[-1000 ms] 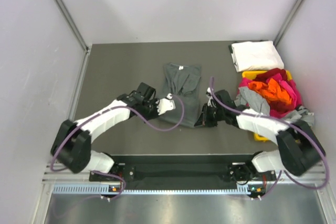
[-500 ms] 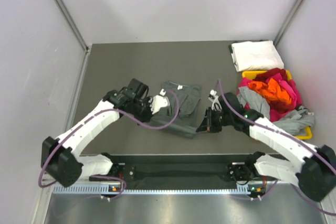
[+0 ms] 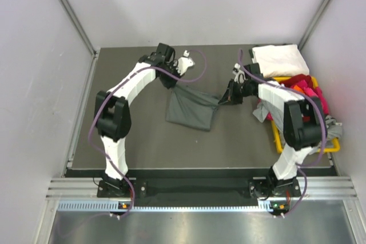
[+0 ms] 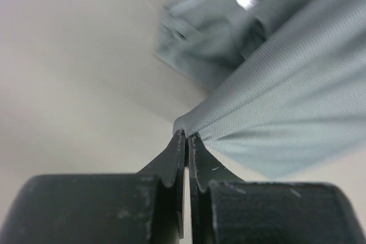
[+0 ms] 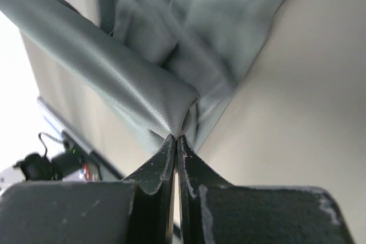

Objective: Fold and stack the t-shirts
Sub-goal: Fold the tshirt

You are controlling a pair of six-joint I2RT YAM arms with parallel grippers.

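- The left claw [image 4: 186, 139] was pinched shut on the dark grey t-shirt [image 3: 191, 110]; the right claw [image 5: 176, 139] likewise.
- The held edge ran claw to claw, roughly parallel to the far edge of the table [image 3: 131, 135]; the body lay nearward, mid-table.

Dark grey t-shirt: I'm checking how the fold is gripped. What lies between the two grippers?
Only the dark grey t-shirt itself. Its edge stretches from the left gripper to the right gripper, both shut on it. The top view shows this.

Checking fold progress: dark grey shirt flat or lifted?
Lifted: left gripper and right gripper each pinch an edge, dark grey shirt hangs stretched between them.
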